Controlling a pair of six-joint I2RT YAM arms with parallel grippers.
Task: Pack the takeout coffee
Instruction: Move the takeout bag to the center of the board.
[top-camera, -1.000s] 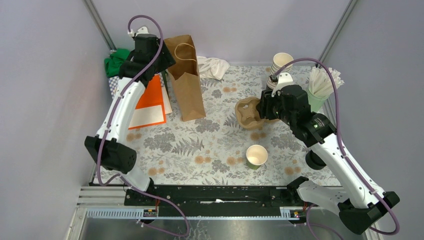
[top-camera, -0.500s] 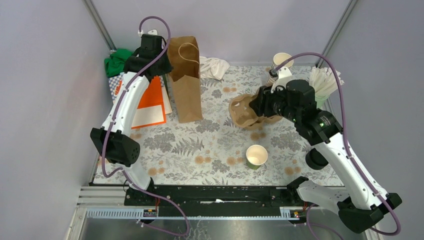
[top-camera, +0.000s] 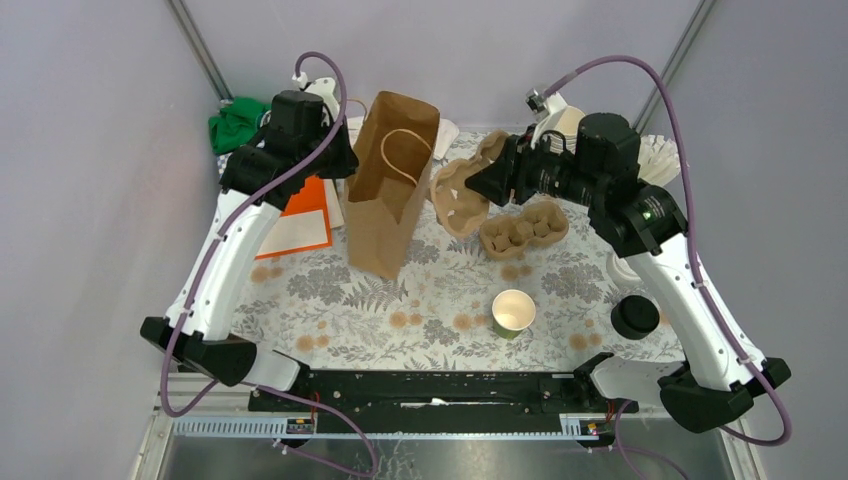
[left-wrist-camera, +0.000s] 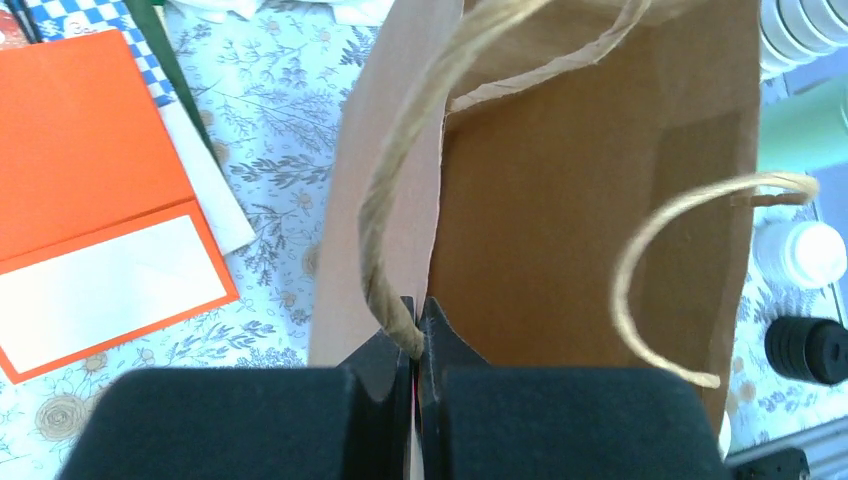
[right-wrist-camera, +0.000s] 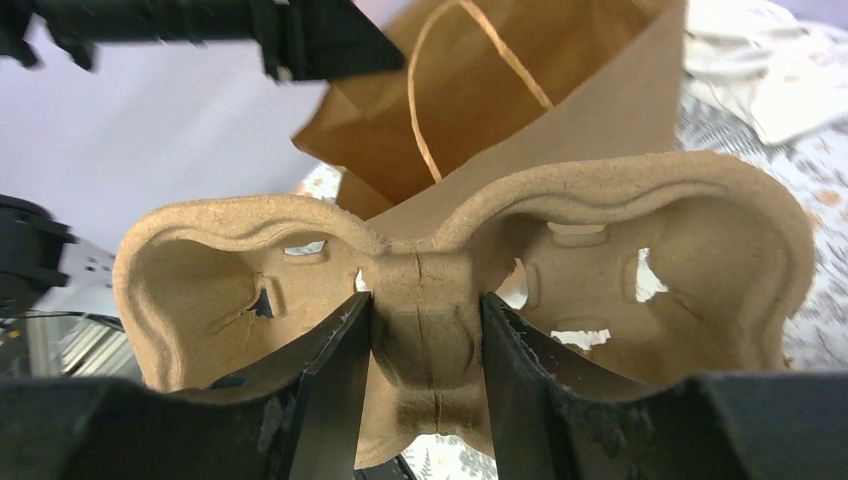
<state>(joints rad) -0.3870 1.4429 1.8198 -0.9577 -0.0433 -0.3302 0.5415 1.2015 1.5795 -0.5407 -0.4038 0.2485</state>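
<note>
Bag (top-camera: 392, 185): stood left of centre; folder (top-camera: 308, 215) laid leftward.
Raised carrier (top-camera: 457, 197): held beside bag's right.
Second carrier (top-camera: 524, 228): laid further right.
Cup (top-camera: 513, 312): set before carriers; lid (top-camera: 635, 316) rightward.

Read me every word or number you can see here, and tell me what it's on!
None can be read.
The brown paper bag looks plain on the sides that show.
The orange folder has a white panel with no writing showing.
The green cup and the cardboard cup tray show no print.
</note>
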